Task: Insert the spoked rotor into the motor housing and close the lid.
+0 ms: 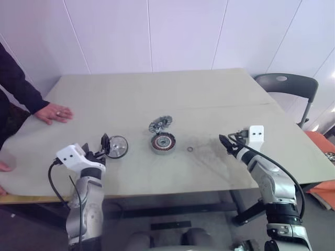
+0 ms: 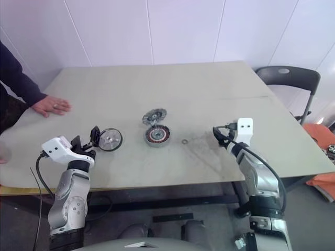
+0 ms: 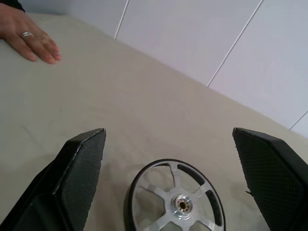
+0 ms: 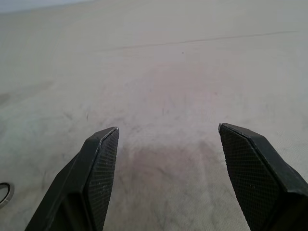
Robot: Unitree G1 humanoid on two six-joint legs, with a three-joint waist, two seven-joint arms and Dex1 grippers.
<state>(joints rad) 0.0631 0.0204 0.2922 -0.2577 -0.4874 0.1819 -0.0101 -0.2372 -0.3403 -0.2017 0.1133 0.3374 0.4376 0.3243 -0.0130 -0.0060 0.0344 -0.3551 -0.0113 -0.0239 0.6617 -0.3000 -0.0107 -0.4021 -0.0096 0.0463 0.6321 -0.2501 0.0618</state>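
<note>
Left wrist view is showing the spoked rotor (image 3: 174,202) lying flat on the bench (image 1: 172,94), dark-rimmed, with slim silver spokes and a small hub, between the wide-open left pincer (image 3: 173,187) fingers. Centre frame in the head views, the copper-wound motor housing (image 1: 163,142) is sitting touching the notched grey lid (image 1: 159,124). At right, the right pincer (image 4: 168,173) is gaping empty.
</note>
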